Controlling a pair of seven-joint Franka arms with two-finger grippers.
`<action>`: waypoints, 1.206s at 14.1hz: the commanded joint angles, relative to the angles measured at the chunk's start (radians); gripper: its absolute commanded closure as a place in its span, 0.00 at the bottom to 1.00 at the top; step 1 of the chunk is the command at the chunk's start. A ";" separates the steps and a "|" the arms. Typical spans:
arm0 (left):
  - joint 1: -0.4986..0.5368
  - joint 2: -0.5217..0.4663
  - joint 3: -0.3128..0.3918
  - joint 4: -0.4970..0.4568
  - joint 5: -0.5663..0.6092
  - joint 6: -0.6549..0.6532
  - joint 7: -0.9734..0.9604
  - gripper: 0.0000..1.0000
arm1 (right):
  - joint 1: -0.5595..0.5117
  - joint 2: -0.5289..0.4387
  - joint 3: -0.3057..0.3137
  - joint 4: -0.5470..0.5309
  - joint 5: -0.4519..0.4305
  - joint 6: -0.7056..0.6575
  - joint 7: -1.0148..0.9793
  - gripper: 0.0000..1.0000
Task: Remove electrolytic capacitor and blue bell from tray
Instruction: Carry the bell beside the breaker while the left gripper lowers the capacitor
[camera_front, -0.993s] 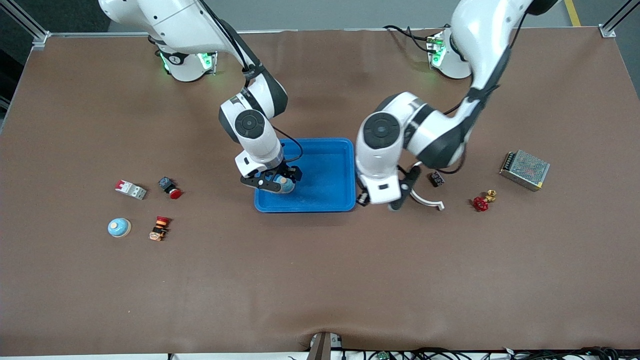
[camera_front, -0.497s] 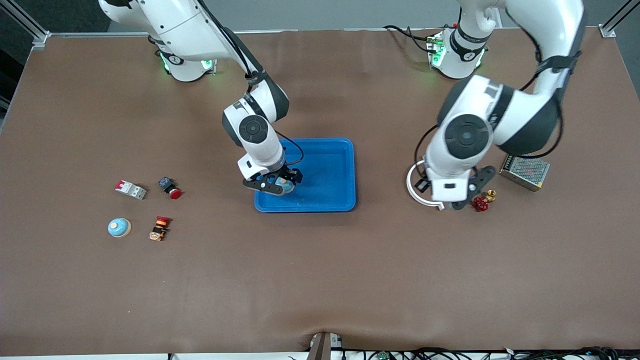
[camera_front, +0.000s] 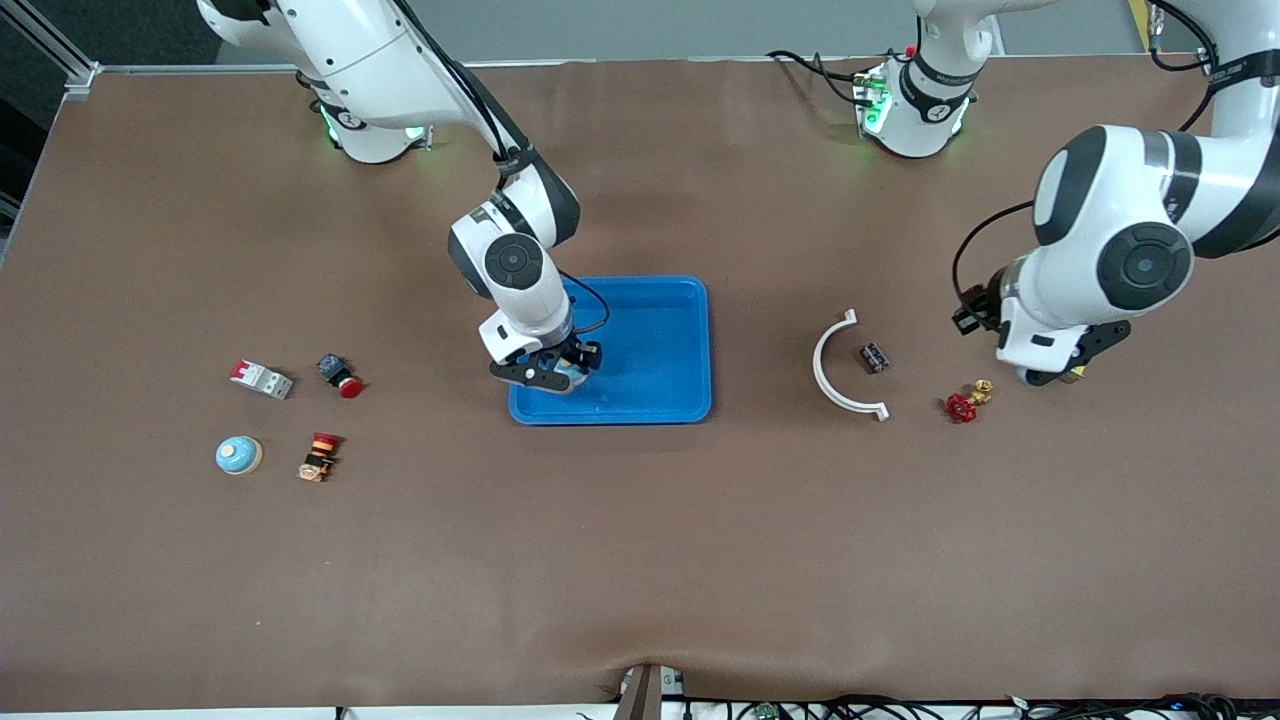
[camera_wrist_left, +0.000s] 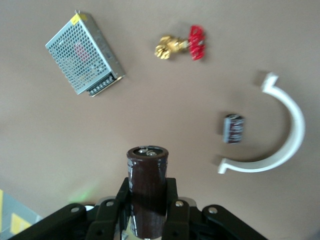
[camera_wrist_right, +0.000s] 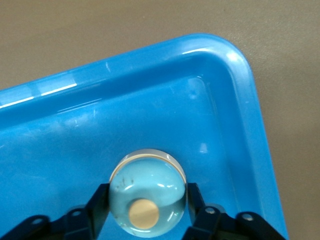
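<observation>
My right gripper (camera_front: 548, 374) is low over the blue tray (camera_front: 655, 340), at the tray's corner nearest the front camera on the right arm's side. It is closing on a light blue bell (camera_wrist_right: 147, 192) with a tan button; its fingers (camera_wrist_right: 97, 205) are at both sides of the bell above the tray floor (camera_wrist_right: 165, 115). My left gripper (camera_front: 1048, 368) is toward the left arm's end of the table and is shut on a dark brown capacitor (camera_wrist_left: 147, 167). It holds the capacitor upright above bare table. A second blue bell (camera_front: 238, 455) sits toward the right arm's end.
A metal mesh box (camera_wrist_left: 85, 52), a brass valve with a red handle (camera_front: 964, 403), a small black capacitor (camera_front: 875, 357) and a white curved bracket (camera_front: 838, 385) lie near the left gripper. A breaker (camera_front: 261, 379) and two push-button switches (camera_front: 340, 375) (camera_front: 318, 456) lie beside the second bell.
The left arm has swung from beside the tray toward its own end of the table, carrying the capacitor. The right gripper has stayed in the tray with the bell, shifting only slightly.
</observation>
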 joint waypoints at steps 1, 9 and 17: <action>0.031 -0.023 -0.007 -0.112 -0.019 0.081 0.052 1.00 | 0.006 0.009 -0.006 0.020 -0.030 -0.007 0.050 1.00; 0.087 0.085 -0.002 -0.367 -0.009 0.573 0.087 1.00 | -0.126 -0.081 -0.001 0.204 -0.011 -0.534 -0.279 1.00; 0.118 0.174 0.004 -0.376 0.057 0.641 0.080 1.00 | -0.528 -0.183 -0.006 0.140 -0.025 -0.624 -1.113 1.00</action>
